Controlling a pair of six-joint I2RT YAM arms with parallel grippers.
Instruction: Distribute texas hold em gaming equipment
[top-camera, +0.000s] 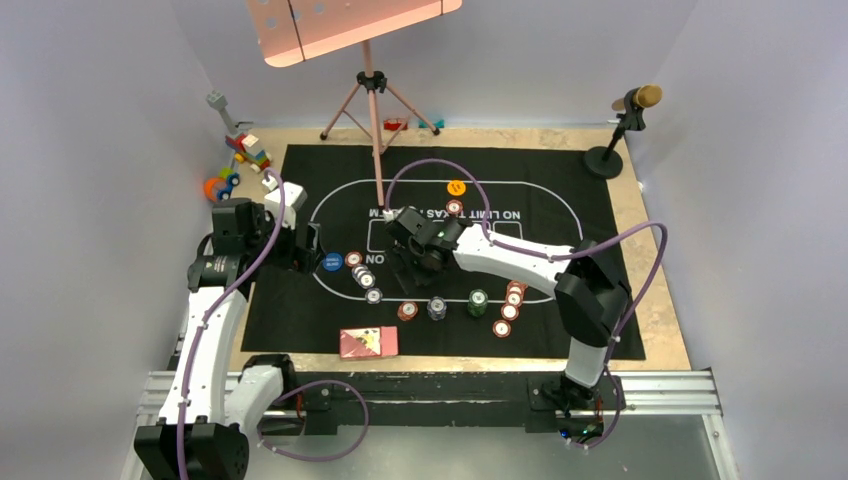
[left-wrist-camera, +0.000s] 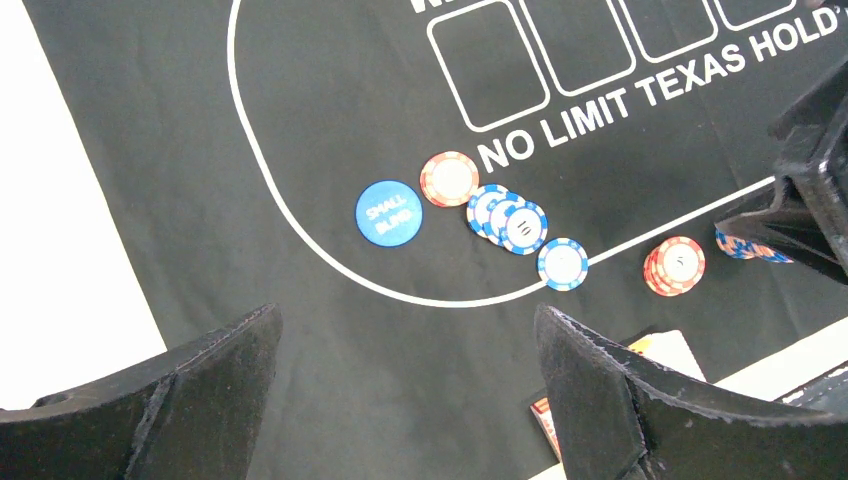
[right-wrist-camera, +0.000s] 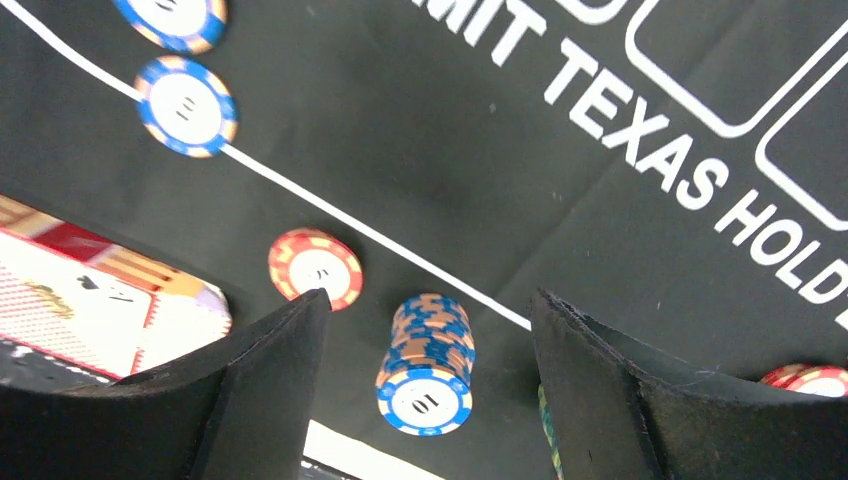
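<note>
Poker chips lie along the mat's oval line. A blue button disc (top-camera: 332, 262) sits by a red chip (top-camera: 354, 259) and a few blue-grey chips (top-camera: 366, 279). Nearer stand a red stack (top-camera: 407, 311), a blue-grey stack (top-camera: 437, 308), a green stack (top-camera: 478, 302) and red chips (top-camera: 512, 300). An orange button (top-camera: 456, 187) lies far. The card box (top-camera: 368, 342) lies at the mat's near edge. My left gripper (left-wrist-camera: 408, 312) is open and empty, left of the blue button (left-wrist-camera: 389, 212). My right gripper (right-wrist-camera: 430, 295) is open and empty above the mat, the blue-grey stack (right-wrist-camera: 427, 365) showing between its fingers.
The black felt mat (top-camera: 560, 180) covers most of the table. A music stand's tripod (top-camera: 372, 90) stands at its far edge, a microphone stand (top-camera: 606, 158) at far right, toy blocks (top-camera: 240, 160) at far left.
</note>
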